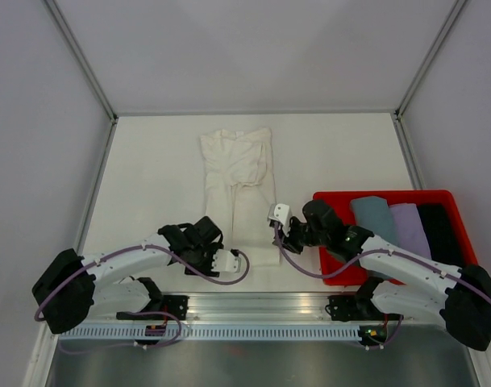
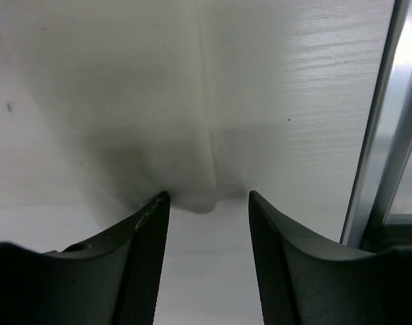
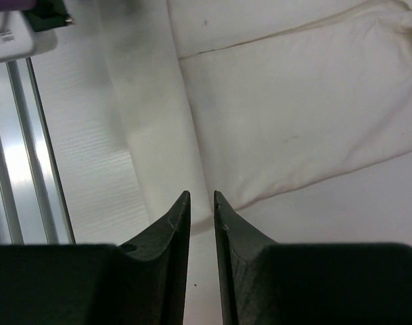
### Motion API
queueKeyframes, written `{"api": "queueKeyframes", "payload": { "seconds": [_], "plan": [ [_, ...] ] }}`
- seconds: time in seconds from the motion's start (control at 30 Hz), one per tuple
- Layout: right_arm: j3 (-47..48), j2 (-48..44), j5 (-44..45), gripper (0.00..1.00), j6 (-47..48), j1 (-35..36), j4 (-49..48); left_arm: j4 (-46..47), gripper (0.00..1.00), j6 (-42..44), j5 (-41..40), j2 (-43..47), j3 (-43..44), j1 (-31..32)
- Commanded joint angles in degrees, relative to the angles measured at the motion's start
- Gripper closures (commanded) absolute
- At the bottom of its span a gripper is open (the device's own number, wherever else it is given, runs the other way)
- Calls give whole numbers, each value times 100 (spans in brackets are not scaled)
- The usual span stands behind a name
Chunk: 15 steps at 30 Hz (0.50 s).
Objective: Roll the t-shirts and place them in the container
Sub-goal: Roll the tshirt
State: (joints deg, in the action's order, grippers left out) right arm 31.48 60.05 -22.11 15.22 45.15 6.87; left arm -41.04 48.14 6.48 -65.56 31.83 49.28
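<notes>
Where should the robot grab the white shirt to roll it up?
Grip the shirt at its near edge, one corner each, coming in low from the arms' side. It lies flat as a long, narrow strip running away from the arms, so that short edge is the natural end to start rolling from. The left gripper and right gripper are right by it.
</notes>
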Motion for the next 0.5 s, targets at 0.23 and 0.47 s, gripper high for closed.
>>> {"api": "queueKeyframes", "payload": {
  "seconds": [0.23,0.47],
  "plan": [
    [-555,-38,628,66,2054,1285,201,825,69,-428,-253,-211,-116,29],
    [-652,585,1630,66,2169,1830,-159,878,98,-428,-200,-212,-107,-50]
  ]
}}
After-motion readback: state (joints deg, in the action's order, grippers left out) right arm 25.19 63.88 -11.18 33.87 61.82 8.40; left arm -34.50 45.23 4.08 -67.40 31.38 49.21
